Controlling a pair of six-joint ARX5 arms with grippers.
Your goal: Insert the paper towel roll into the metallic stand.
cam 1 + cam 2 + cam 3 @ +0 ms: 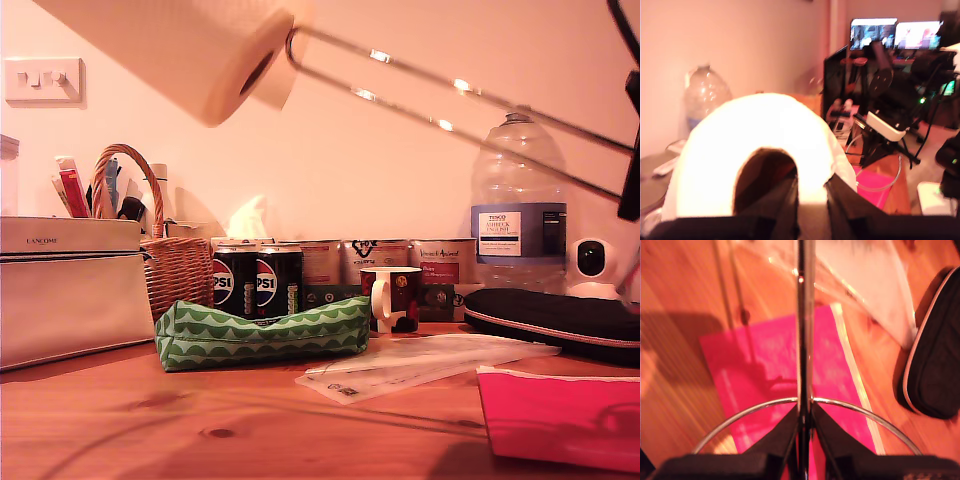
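The paper towel roll hangs tilted in the air at the exterior view's upper left, its hollow core facing the metallic stand. The stand lies nearly level in the air, and its loop tip meets the roll's core end. My first gripper is shut on the roll's wall at the core, and does not show in the exterior view. My second gripper is shut on the stand's upright rod just above the ring base. A dark part of that arm shows at the exterior view's right edge.
On the wooden table below lie a green pouch, flat papers, a pink folder and a black case. Behind stand cola cans, a mug, a wicker basket, a white box and a water bottle.
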